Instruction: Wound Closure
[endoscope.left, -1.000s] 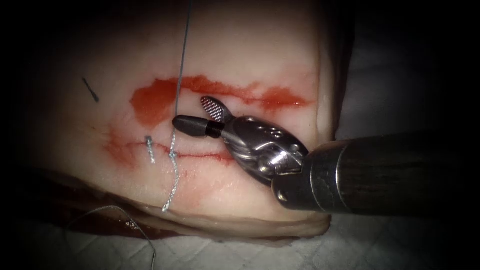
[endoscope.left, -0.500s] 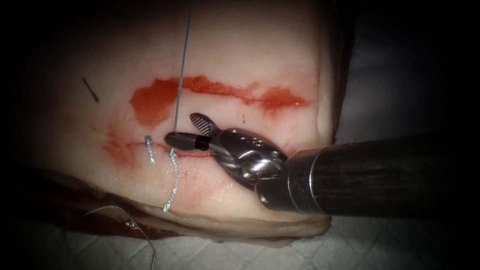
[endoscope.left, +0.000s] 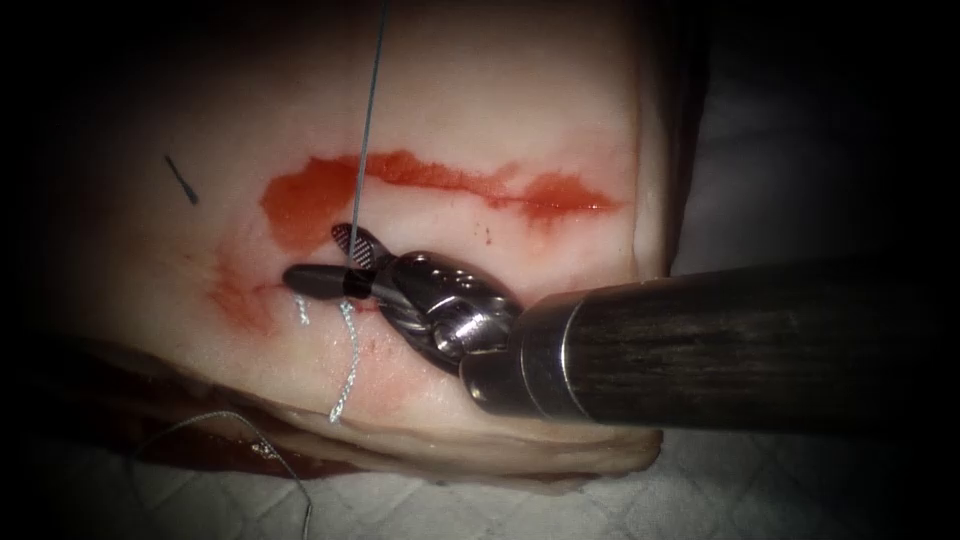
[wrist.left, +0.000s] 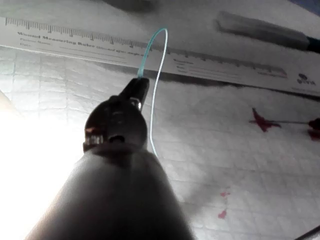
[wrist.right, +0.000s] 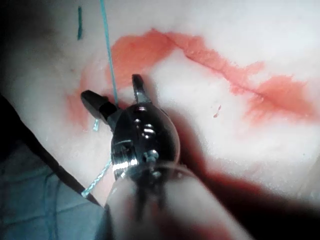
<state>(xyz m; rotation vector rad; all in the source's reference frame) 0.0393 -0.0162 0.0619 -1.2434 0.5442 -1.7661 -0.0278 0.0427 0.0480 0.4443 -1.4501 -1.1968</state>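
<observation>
- My right gripper (endoscope.left: 335, 258) stands unclenched, jaws spread and grasping nothing. The taut thread (endoscope.left: 366, 120) passes between them, close to the hinge.
- My left gripper (wrist.left: 140, 87) is clenched on the thread, away from the tissue (endoscope.left: 500, 120) and over the bench pad (wrist.left: 240, 165) near a ruler (wrist.left: 210, 67).
- Landmark: the knot (endoscope.left: 345, 312) on the cut (endoscope.left: 400, 308). My right jaws lie just above it, pointing toward the endoscope view's left; one jaw lies along the cut, the other tilts up.
- Thread axis: it runs nearly straight up from the knot, almost square to my right jaws. A frayed tail (endoscope.left: 345, 385) hangs down from the knot.
- A short cut end (endoscope.left: 301, 308) lies just left of the knot; red fluid (endoscope.left: 310, 200) is smeared above it.
- The right arm is nearer the knot. I see no needle in these views; I cannot tell where it is.
</observation>
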